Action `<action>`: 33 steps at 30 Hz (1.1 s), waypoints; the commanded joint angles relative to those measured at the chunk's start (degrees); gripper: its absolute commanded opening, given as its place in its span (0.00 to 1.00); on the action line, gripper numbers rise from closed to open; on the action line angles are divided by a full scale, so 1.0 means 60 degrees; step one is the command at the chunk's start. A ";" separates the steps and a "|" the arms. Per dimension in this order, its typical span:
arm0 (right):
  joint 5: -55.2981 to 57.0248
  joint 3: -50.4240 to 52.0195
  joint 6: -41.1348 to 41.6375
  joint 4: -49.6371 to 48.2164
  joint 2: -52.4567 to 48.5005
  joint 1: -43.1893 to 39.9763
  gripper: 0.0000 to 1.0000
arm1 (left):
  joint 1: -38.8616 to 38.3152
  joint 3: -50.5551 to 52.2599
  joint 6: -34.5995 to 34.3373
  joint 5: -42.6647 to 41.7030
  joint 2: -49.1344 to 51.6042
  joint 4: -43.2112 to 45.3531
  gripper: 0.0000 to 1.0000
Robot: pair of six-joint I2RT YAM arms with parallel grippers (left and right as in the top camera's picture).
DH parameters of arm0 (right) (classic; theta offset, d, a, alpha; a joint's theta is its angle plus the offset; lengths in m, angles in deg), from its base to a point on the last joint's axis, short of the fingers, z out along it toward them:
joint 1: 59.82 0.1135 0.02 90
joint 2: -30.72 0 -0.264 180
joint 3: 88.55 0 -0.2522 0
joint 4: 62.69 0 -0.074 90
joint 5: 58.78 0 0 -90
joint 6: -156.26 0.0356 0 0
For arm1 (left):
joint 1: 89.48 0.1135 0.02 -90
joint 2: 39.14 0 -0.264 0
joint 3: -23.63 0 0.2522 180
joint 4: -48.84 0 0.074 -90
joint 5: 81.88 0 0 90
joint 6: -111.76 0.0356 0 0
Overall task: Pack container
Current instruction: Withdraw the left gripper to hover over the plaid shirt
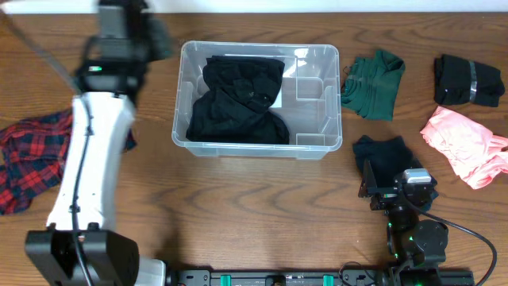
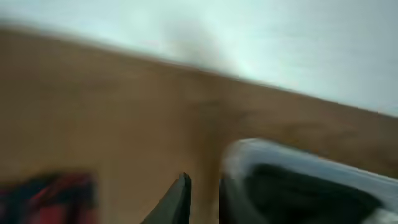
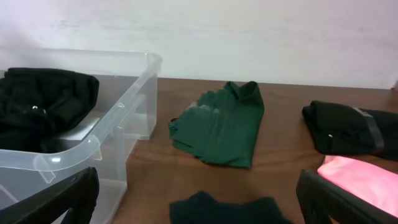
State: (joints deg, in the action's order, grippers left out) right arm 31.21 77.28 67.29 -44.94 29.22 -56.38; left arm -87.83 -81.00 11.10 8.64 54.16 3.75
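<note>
Wooden table [image 3: 280, 155], white wall [image 3: 249, 37] beyond; right gripper [image 3: 199, 205] gapes wide, empty, container [image 3: 134, 93] to its left; left gripper [image 2: 202, 196] blurred, jaws narrowly parted, empty.

Blur and cropping on my left side
My left wrist view is smeared: my left claw [image 2: 202, 205], the bin [image 2: 298, 180] and the plaid cloth [image 2: 50, 199] lose all detail. Overhead, that cloth at the table's left edge is cut off.

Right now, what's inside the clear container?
A crumpled black garment fills the left and middle of the container; the right end is bare. Whatever lies beneath the garment, including most of the container floor there, is covered.
</note>
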 commanded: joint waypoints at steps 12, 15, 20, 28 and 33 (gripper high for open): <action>0.0102 0.0015 0.0069 0.0044 -0.0011 -0.0080 0.99 | 0.4681 0.1173 -0.5555 0.0299 0.0204 -0.1723 0.24; 0.0102 0.0015 0.0069 0.0044 -0.0011 -0.0080 0.99 | 0.4998 0.1708 -0.5963 0.0357 0.0204 -0.1435 0.26; 0.0102 0.0015 0.0069 0.0044 -0.0011 -0.0080 0.99 | 0.5136 0.2448 -0.5960 0.0710 0.0211 -0.0750 0.72; 0.0102 0.0015 0.0069 0.0044 -0.0011 -0.0080 0.99 | 0.5133 0.2568 -0.5956 0.1067 0.0262 -0.0699 0.98; 0.0102 0.0015 0.0069 0.0044 -0.0011 -0.0080 0.99 | 0.5133 0.2568 -0.5956 0.1067 0.0262 -0.0699 0.98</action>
State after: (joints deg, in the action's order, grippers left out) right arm 31.21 77.28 67.32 -44.91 29.22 -56.38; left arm -57.32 -65.62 -24.17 13.31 55.25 -0.54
